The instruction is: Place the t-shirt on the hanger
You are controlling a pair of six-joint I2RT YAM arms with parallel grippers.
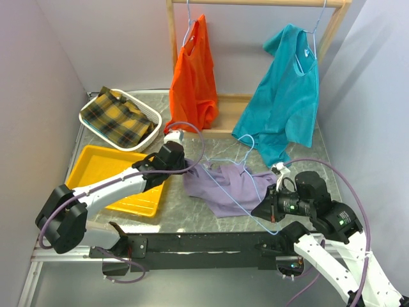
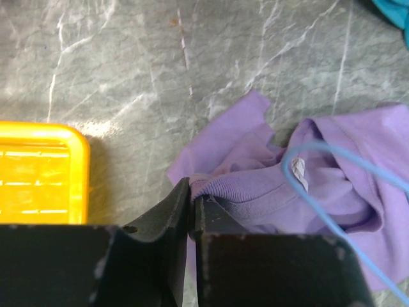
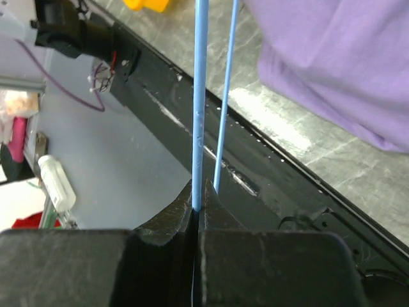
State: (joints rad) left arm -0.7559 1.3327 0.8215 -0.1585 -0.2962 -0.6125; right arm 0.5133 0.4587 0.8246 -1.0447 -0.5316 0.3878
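Observation:
The lavender t-shirt [image 1: 227, 183] lies crumpled on the grey table [image 1: 211, 220], also in the left wrist view [image 2: 332, 173] and the right wrist view [image 3: 339, 64]. The light blue wire hanger [image 1: 246, 185] runs across and partly inside it, its hook toward the back. My left gripper [image 1: 184, 167] is shut on the t-shirt's ribbed collar [image 2: 243, 188], low at the shirt's left edge. My right gripper [image 1: 261, 211] is shut on the hanger's wire [image 3: 200, 109] at the near right, holding one corner above the table's front edge.
A yellow tray [image 1: 121, 176] lies left of the shirt. A white basket [image 1: 121, 118] with plaid cloth stands at the back left. An orange garment [image 1: 193, 77] and a teal t-shirt [image 1: 284, 96] hang on a wooden rack [image 1: 255, 3] at the back.

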